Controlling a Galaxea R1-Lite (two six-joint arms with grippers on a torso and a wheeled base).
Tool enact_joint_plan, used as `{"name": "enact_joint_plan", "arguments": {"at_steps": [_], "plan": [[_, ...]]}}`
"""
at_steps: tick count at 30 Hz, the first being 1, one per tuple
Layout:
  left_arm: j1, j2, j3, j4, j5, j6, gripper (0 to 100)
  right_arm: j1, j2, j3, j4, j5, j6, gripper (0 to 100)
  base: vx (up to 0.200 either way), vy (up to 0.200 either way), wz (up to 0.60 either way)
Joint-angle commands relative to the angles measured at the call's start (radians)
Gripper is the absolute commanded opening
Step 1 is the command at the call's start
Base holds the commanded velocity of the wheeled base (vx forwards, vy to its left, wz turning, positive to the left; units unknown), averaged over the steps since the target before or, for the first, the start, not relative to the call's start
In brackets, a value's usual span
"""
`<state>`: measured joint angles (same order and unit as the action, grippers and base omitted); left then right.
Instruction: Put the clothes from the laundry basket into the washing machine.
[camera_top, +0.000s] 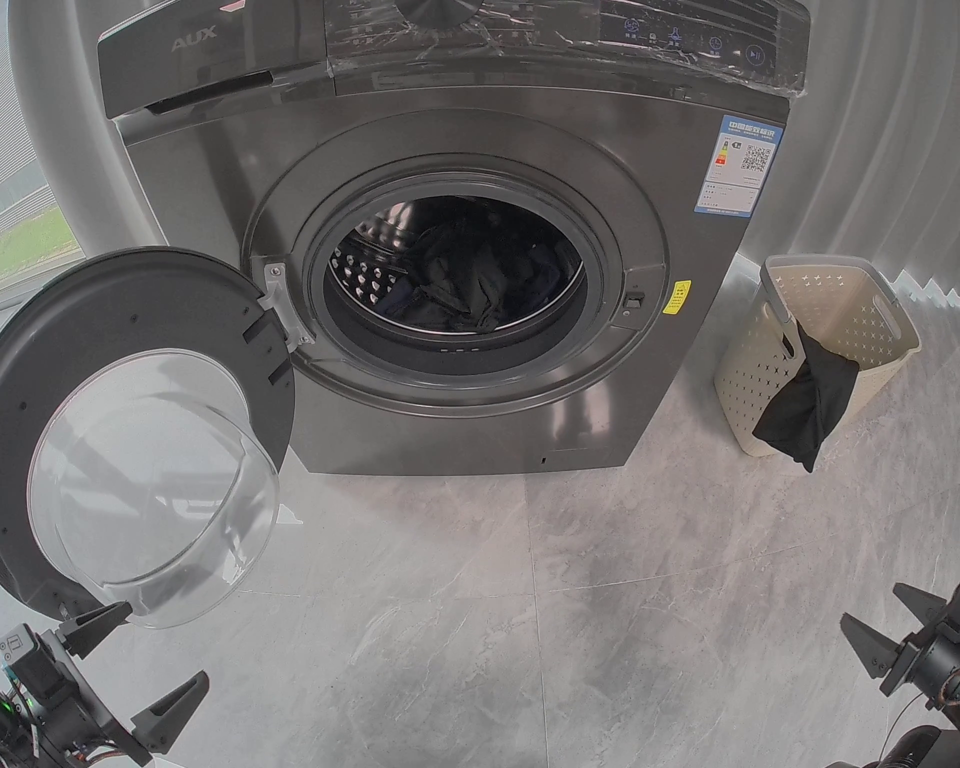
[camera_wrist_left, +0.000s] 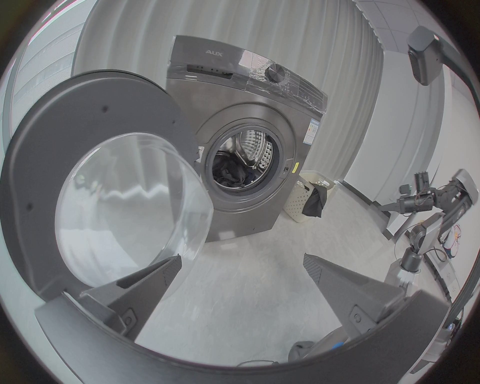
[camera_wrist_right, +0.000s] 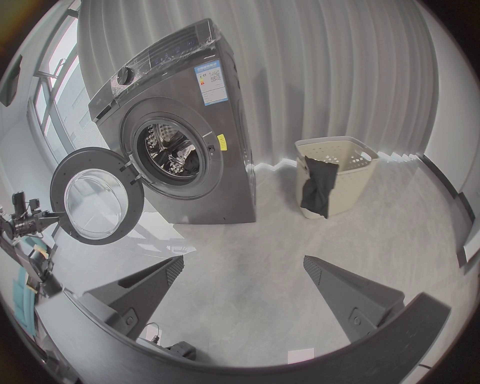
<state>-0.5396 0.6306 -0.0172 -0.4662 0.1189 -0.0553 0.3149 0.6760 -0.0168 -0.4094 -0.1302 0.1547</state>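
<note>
A grey front-loading washing machine (camera_top: 200, 190) is standing with its round door (camera_top: 130, 310) swung wide toward the robot's left, dark clothes (camera_top: 470, 275) lying in the drum. To its right, a cream laundry basket (camera_top: 770, 290) is sitting on the floor, a black garment (camera_top: 808, 400) hanging over its near rim. The left gripper (camera_top: 165, 645) and right gripper (camera_top: 872, 604) are hovering low, well apart from the basket, fingers spread, holding nothing. Pulling the draped garment could snag the rim and tip the basket, which looks light.

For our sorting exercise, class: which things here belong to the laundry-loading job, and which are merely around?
Job: washing machine, its open door, dark clothes in the drum, laundry basket, black garment draped over its rim, left gripper, right gripper, both open.
Around: curtain, blue-edged label, yellow sticker.
</note>
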Motion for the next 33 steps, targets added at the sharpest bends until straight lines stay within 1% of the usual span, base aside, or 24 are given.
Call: {"name": "enact_joint_plan", "arguments": {"at_steps": [1, 4, 5, 6, 7, 10, 11, 13, 15, 16, 17, 19, 21, 22, 23, 24, 25, 27, 28, 29, 30, 31, 32, 33], "plan": [[0.178, -0.424, 0.017, 0.304, -0.073, -0.009, 100, -0.186, -0.553, 0.015, 0.362, 0.050, -0.032, 100, 0.000, -0.200, 0.00], [0.233, -0.508, 0.017, 0.376, -0.116, -0.011, 100, -0.273, -0.608, -0.005, 0.405, 0.093, -0.043, 100, 0.000, -0.200, 0.00], [0.253, -0.526, 0.017, 0.394, -0.124, -0.011, 100, -0.300, -0.610, -0.005, 0.405, 0.098, -0.047, 100, 0.000, -0.200, 0.00], [0.270, -0.539, 0.017, 0.399, -0.130, -0.011, 100, -0.327, -0.612, -0.005, 0.405, 0.104, -0.058, 100, 0.000, -0.200, 0.00], [0.288, -0.546, 0.017, 0.399, -0.134, -0.011, 100, -0.349, -0.613, -0.003, 0.405, 0.113, -0.089, 100, 0.000, -0.200, 0.00], [0.305, -0.543, 0.017, 0.399, -0.133, -0.012, 100, -0.352, -0.613, -0.002, 0.403, 0.098, -0.106, 100, 0.000, -0.200, 0.00], [0.322, -0.542, 0.017, 0.399, -0.128, 0.005, 100, -0.350, -0.613, 0.008, 0.415, 0.066, -0.116, 100, 0.000, -0.200, 0.00], [0.362, -0.542, 0.017, 0.397, -0.125, 0.023, 100, -0.352, -0.615, 0.008, 0.415, 0.063, -0.115, 100, 0.000, -0.200, 0.00], [0.402, -0.540, 0.017, 0.397, -0.130, 0.051, 100, -0.350, -0.615, 0.008, 0.417, 0.064, -0.119, 100, 0.000, -0.200, 0.00], [0.402, -0.540, 0.017, 0.397, -0.130, 0.051, 100, -0.350, -0.615, 0.008, 0.417, 0.064, -0.122, 100, 0.000, -0.200, 0.00], [0.443, -0.542, 0.017, 0.399, -0.139, 0.052, 100, -0.349, -0.616, 0.009, 0.426, 0.089, -0.150, 100, 0.000, -0.200, 0.00], [0.472, -0.546, 0.017, 0.399, -0.171, 0.035, 100, -0.346, -0.625, 0.008, 0.432, 0.126, -0.173, 100, 0.000, -0.200, 0.00], [0.478, -0.549, 0.017, 0.399, -0.183, 0.022, 100, -0.332, -0.639, 0.008, 0.434, 0.132, -0.175, 100, 0.000, -0.200, 0.00], [0.498, -0.559, 0.017, 0.400, -0.186, 0.023, 100, -0.321, -0.662, 0.009, 0.432, 0.139, -0.176, 100, 0.000, -0.200, 0.00], [0.537, -0.597, 0.017, 0.403, -0.202, 0.038, 100, -0.315, -0.676, 0.008, 0.434, 0.141, -0.178, 100, 0.000, -0.200, 0.00], [0.552, -0.625, 0.017, 0.405, -0.202, 0.058, 100, -0.316, -0.676, 0.008, 0.434, 0.141, -0.179, 100, 0.000, -0.200, 0.00], [0.546, -0.614, 0.017, 0.403, -0.206, 0.057, 100, -0.316, -0.676, 0.009, 0.431, 0.141, -0.178, 100, 0.000, -0.200, 0.00], [0.543, -0.614, 0.017, 0.408, -0.225, 0.028, 100, -0.316, -0.676, 0.015, 0.419, 0.141, -0.173, 100, 0.000, -0.200, 0.00], [0.538, -0.620, 0.016, 0.414, -0.246, 0.019, 100, -0.315, -0.676, 0.014, 0.419, 0.141, -0.173, 100, 0.000, -0.200, 0.00], [0.538, -0.626, 0.016, 0.420, -0.252, 0.017, 100, -0.315, -0.676, 0.015, 0.419, 0.139, -0.173, 100, 0.000, -0.200, 0.00], [0.541, -0.629, 0.006, 0.439, -0.249, 0.014, 100, -0.315, -0.676, 0.015, 0.419, 0.139, -0.173, 100, 0.000, -0.200, 0.00], [0.540, -0.629, -0.004, 0.462, -0.220, 0.023, 100, -0.316, -0.676, 0.015, 0.419, 0.139, -0.172, 100, 0.000, -0.200, 0.00], [0.538, -0.631, -0.010, 0.483, -0.170, 0.040, 100, -0.315, -0.676, 0.015, 0.419, 0.139, -0.172, 100, 0.000, -0.200, 0.00], [0.535, -0.631, 0.008, 0.486, -0.127, 0.045, 100, -0.315, -0.676, 0.015, 0.419, 0.139, -0.172, 100, 0.000, -0.200, 0.00]]}}
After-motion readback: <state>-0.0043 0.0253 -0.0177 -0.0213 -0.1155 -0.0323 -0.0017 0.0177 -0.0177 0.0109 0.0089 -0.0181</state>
